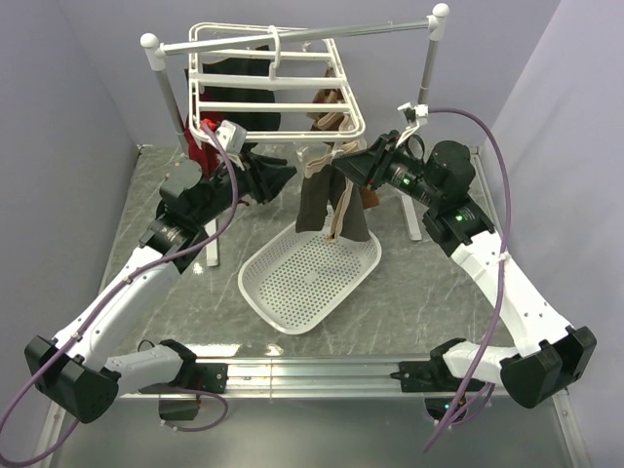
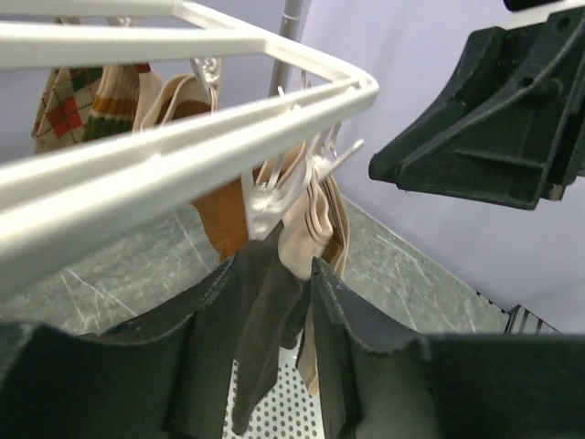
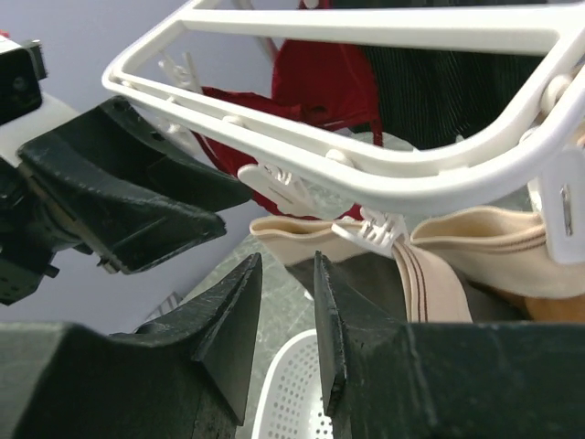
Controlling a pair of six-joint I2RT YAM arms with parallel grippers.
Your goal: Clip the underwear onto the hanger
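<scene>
the underwear (image 1: 317, 202) hangs by its waistband from a clip (image 3: 379, 229) on the hanger (image 1: 255, 101), toward the desk's (image 1: 419, 285) far edge, seemingly fastened, so the left pincer (image 1: 283, 178) and right pincer (image 1: 337, 168) flank it released and empty.

You have a grey-green marbled table (image 1: 419, 283). At its centre lies a white perforated basket (image 1: 302, 292), turned cornerwise. The drying rail's white feet stand on the slab – one at 10 o'clock (image 1: 210, 249), one at 2 o'clock (image 1: 414, 224). An aluminium mounting rail (image 1: 322, 370) runs along 6 o'clock.
</scene>
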